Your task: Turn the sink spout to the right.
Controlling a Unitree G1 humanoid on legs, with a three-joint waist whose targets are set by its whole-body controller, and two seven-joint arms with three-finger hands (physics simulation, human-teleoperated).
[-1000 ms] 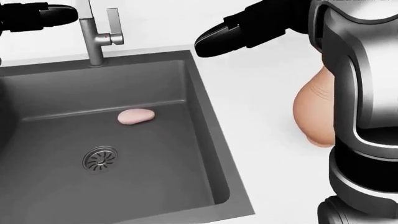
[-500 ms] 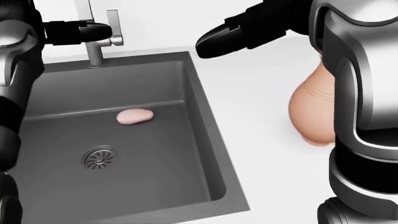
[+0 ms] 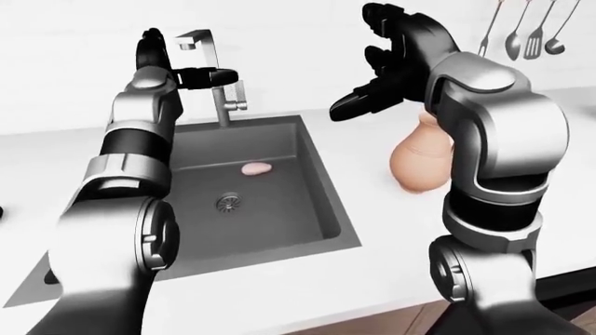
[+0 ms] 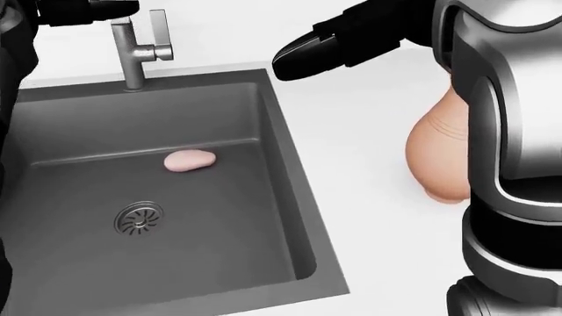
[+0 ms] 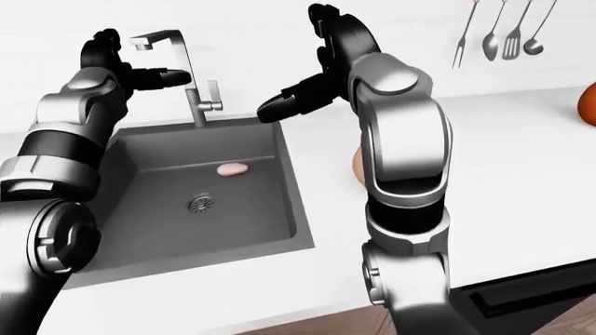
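The chrome faucet stands at the sink's far rim, with an upright riser [image 3: 221, 105], a squared spout [image 3: 195, 38] reaching toward the view's left, and a side handle [image 4: 161, 36]. My left hand [image 3: 212, 75] is open, with its fingers [image 5: 160, 75] pointing up and its thumb stretched level at the riser just below the spout. I cannot tell whether the thumb touches it. My right hand [image 3: 368, 70] is open and raised in the air to the right of the faucet, holding nothing.
The dark sink basin [image 4: 285, 164] holds a small pink lump [image 4: 189, 160] and a round drain [image 4: 139, 220]. A tan gourd-shaped object [image 4: 435, 158] lies on the white counter, partly behind my right arm. Utensils [image 3: 531, 31] hang on the wall at upper right.
In the head view my left hand swung right over the faucet riser, then rose toward the top left corner. My right hand barely moved. The faucet handle looks unchanged.
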